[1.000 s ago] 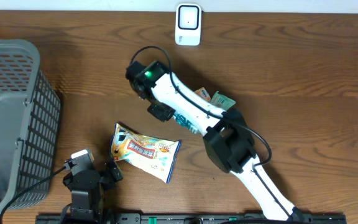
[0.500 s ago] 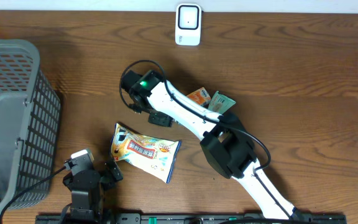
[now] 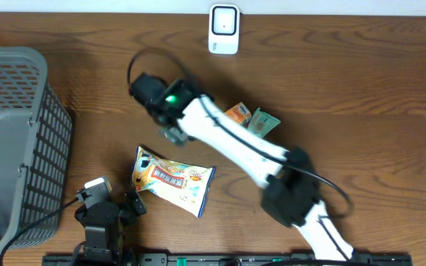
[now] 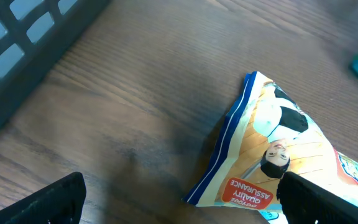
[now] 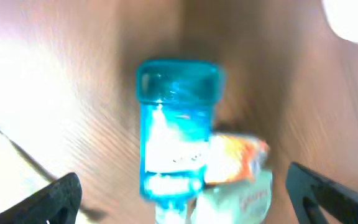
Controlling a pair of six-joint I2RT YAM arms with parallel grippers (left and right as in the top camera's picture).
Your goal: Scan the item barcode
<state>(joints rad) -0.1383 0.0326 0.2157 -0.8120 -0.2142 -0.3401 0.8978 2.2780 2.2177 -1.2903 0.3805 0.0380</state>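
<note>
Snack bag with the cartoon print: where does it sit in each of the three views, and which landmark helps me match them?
Overhead: the snack bag lies flat on the table, lower centre-left.
Left wrist: it fills the lower right, with its blue-edged corner pointing up.
Right wrist: not clearly in it; the picture is blurred.
Landmark: the grey basket is at the left edge overhead and in the upper left corner of the left wrist view.

"QUALITY ASSURANCE" on the snack bag [image 4: 291, 158]
</note>
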